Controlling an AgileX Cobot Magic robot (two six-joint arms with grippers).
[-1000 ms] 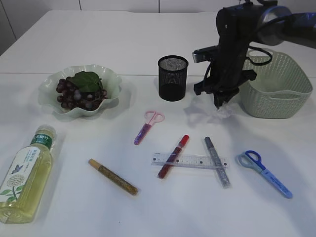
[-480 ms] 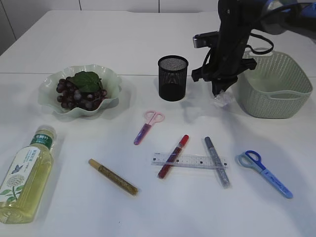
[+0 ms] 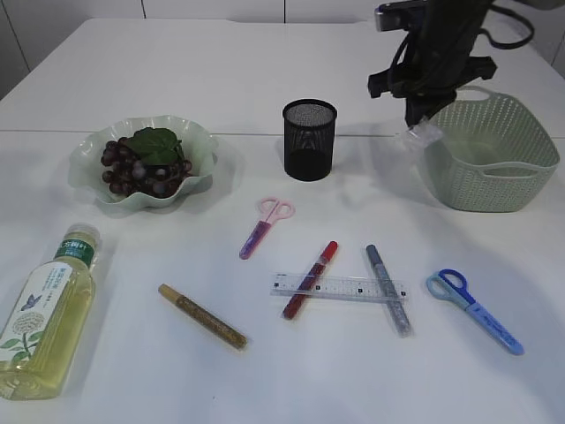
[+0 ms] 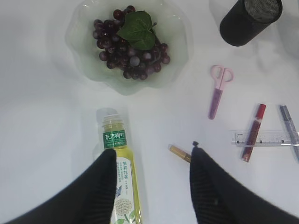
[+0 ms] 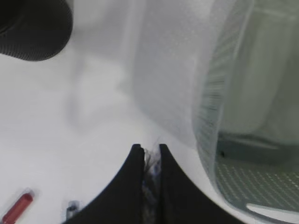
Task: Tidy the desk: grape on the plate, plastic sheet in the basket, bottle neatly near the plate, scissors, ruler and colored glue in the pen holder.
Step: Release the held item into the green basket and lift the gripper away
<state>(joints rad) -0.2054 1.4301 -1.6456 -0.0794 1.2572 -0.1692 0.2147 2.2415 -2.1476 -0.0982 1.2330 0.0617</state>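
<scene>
The right fingers (image 3: 421,124), pinched on the plastic sheet (image 3: 418,135), have risen from the counter (image 3: 265,371) to the basket (image 3: 494,185) rim's 9 o'clock edge. Open counter lies between pen holder (image 3: 309,139) and basket. The left fingers (image 4: 152,186) stand half-wide, empty, above the bottle (image 4: 122,177).

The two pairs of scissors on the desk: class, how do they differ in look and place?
The pink scissors look smaller than the blue scissors. The pink pair lies near the pen holder, the blue pair at the right, below the basket. Both lie flat, handles pointing away from the camera.
</scene>
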